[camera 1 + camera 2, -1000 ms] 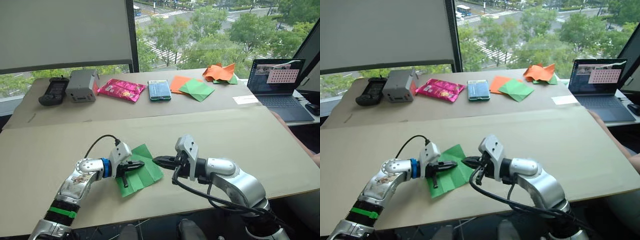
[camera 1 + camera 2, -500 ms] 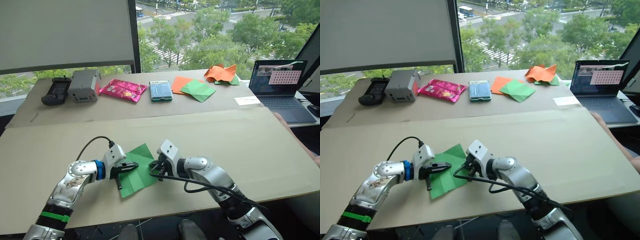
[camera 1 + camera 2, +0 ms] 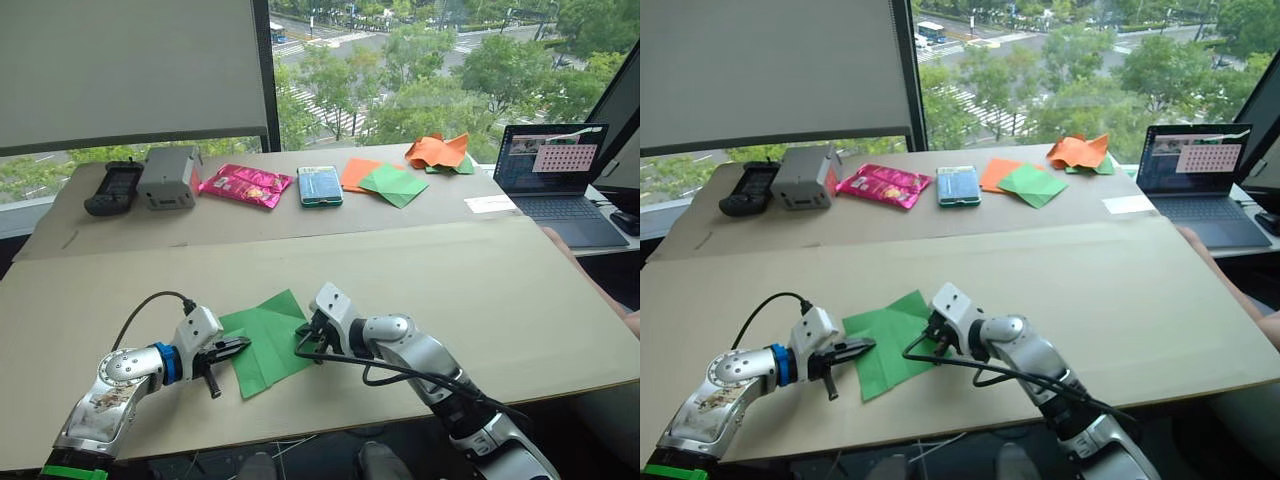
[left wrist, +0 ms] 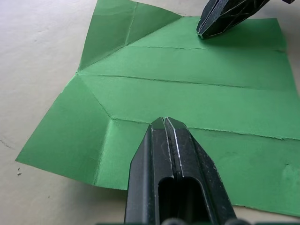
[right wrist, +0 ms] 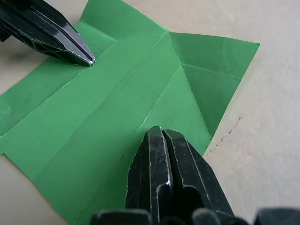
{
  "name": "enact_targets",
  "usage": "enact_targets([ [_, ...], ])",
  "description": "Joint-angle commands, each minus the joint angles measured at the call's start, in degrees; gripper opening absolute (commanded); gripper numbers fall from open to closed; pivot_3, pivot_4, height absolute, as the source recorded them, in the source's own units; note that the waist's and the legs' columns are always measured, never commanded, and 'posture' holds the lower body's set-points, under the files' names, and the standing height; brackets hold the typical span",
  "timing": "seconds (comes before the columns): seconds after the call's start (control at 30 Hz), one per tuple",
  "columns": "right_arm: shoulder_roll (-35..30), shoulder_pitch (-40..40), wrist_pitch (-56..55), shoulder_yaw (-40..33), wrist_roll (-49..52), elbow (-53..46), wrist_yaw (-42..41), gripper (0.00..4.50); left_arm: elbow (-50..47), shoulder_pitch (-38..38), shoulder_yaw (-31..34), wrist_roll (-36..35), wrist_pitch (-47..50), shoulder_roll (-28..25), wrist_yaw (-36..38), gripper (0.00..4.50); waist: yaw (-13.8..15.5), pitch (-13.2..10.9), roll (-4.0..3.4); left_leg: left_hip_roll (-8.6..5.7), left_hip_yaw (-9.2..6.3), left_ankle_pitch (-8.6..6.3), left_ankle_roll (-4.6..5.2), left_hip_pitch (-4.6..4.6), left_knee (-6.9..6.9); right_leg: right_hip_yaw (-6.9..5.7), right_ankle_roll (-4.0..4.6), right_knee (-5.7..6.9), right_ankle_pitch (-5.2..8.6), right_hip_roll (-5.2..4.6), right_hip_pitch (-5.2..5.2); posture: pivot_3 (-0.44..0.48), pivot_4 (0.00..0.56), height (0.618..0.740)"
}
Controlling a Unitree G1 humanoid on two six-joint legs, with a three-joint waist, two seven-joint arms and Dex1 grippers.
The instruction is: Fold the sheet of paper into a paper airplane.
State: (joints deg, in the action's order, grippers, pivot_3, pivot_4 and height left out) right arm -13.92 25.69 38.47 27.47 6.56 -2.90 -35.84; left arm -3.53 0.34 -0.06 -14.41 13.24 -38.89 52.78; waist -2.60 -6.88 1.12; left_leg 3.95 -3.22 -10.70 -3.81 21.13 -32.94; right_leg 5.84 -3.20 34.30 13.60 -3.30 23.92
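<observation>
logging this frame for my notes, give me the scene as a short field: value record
surface: tan table
sheet of paper: open and flat, creased, one corner flap slightly raised
left hand: shut, tip on the sheet's left part
right hand: shut, tip on the sheet's right part
airplane: not yet formed
far table: orange sheets, plain green sheet, pink packet, laptop

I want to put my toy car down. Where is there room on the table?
Bare board lies between the sheet of paper and the laptop, and left of the left gripper. The far strip is crowded, from the black remote to the orange sheets.
</observation>
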Motion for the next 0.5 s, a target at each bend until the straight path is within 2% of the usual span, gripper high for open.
enact_targets([
  [0.03, 1.89, 0.92, -0.54, -3.81, 0.78, 0.48, 1.72, 0.63, 1.48, 0.66, -1.94, 2.54, 0.78, 0.14, -1.13, 0.0, 0.06, 0.0, -0.02, 0.0, 0.0, 0.0, 0.0, 0.0, 0.0, 0.0, 0.0, 0.0, 0.0, 0.0, 0.01, 0.0, 0.15, 0.725],
  [0.23, 5.13, 4.46, -1.19, -9.27, 1.17, 4.94, 4.8, 2.65, 1.81, 1.06, -2.53, 3.37, -0.06, 0.02, -1.21, 0.0, 0.14, -0.01, -0.08, -0.01, 0.02, 0.01, 0.02, 0.07, -0.03, 0.0, 0.0, 0.0, 0.0, -0.01, 0.03, 0.0, 0.15, 0.725],
  [0.5, 8.95, 7.03, -4.51, -9.84, 1.19, 12.34, 4.48, 2.65, 1.2, 1.17, -2.62, 3.37, 0.03, 0.07, -1.72, 0.0, 0.06, 0.06, -0.22, -0.01, 0.02, 0.1, 0.15, 0.07, -0.02, 0.0, 0.0, 0.04, 0.0, -0.01, 0.0, 0.0, 0.15, 0.725],
])
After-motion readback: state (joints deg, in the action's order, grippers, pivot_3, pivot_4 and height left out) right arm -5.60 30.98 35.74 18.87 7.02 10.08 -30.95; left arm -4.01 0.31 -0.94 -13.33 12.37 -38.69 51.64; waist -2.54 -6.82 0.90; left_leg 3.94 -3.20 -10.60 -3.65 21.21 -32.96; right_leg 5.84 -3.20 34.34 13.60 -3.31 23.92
